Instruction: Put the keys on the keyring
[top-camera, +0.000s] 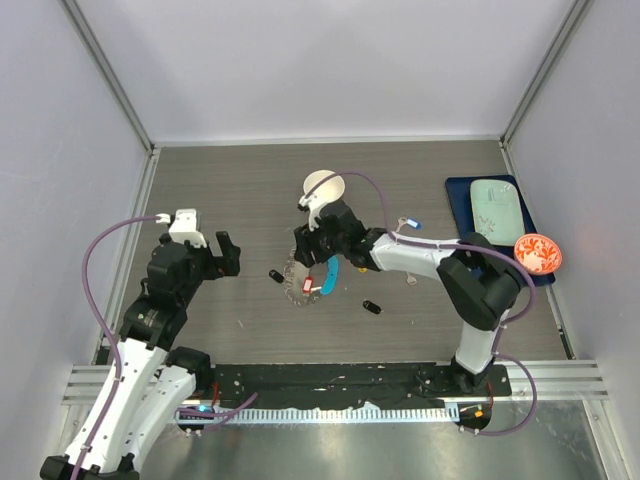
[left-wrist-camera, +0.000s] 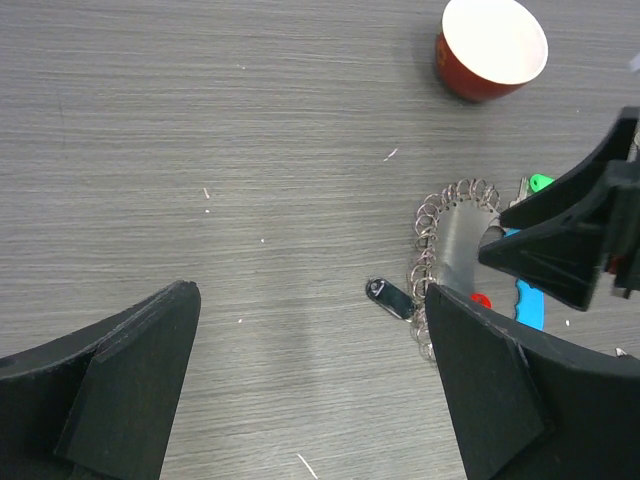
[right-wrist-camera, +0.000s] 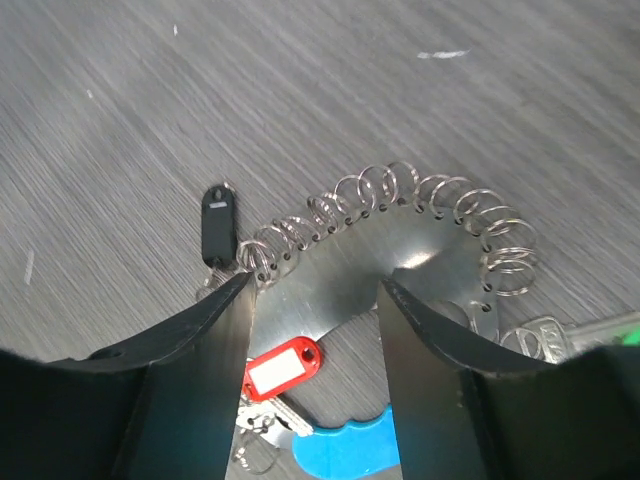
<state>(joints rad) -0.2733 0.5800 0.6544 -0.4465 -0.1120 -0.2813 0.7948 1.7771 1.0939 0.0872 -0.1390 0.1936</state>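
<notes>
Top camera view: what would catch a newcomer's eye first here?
The right gripper, jaws open, is poised right over the keyring at the centre, a silvery plate edged with small wire loops. Close by lie a red-tagged key and a black-tagged key. The left gripper hangs open to the left, holding nothing.

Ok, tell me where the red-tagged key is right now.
Right wrist view, lower centre: the red-tagged key lies on the table between the fingers of the right tool, next to the keyring, with the blue handle just below-right of it.
</notes>
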